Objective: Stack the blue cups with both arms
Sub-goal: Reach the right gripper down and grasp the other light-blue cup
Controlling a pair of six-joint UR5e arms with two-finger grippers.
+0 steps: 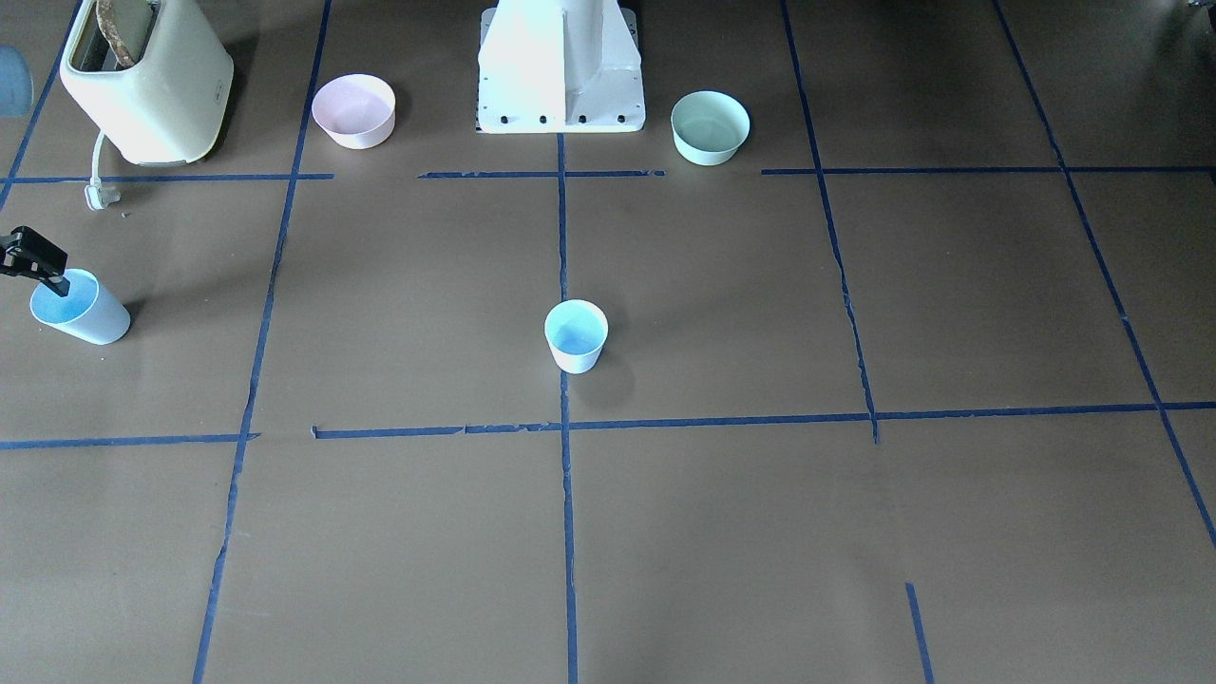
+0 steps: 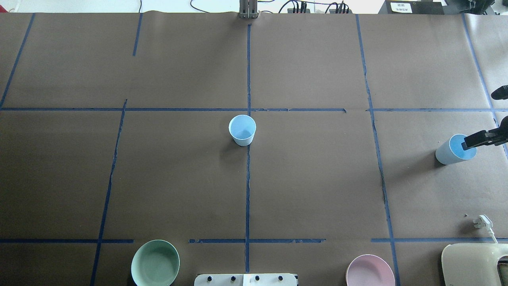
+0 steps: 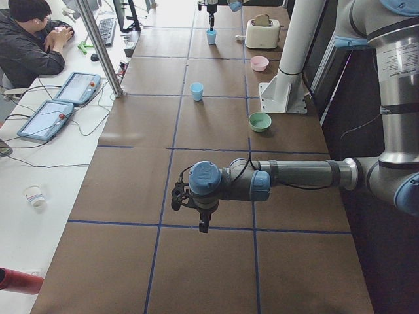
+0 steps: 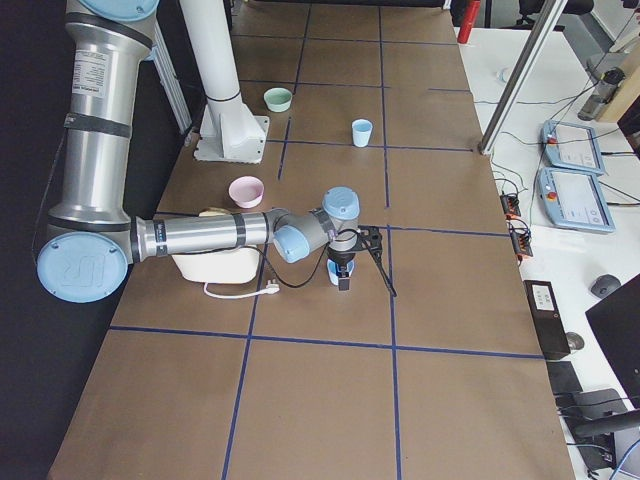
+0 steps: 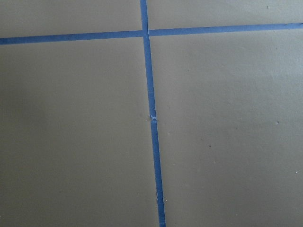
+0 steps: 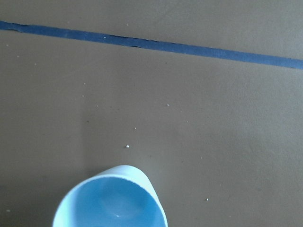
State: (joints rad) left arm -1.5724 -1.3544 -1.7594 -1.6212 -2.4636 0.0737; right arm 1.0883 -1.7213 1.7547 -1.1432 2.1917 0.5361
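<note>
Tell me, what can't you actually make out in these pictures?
- The left gripper: shows only in the exterior left view, small; open or shut is unclear.
- The right gripper: cut by the frame edge in overhead and front-facing views; contact with the blue cup is unclear.
- The toaster: cropped at the front-facing view's top edge; slot contents blurred.

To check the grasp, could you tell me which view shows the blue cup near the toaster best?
Overhead exterior: the blue cup shows almost whole, a right gripper finger at its mouth. Front-facing catches it at the edge; exterior right half hides it; right wrist crops it; exterior left shrinks it; left wrist misses it.
</note>
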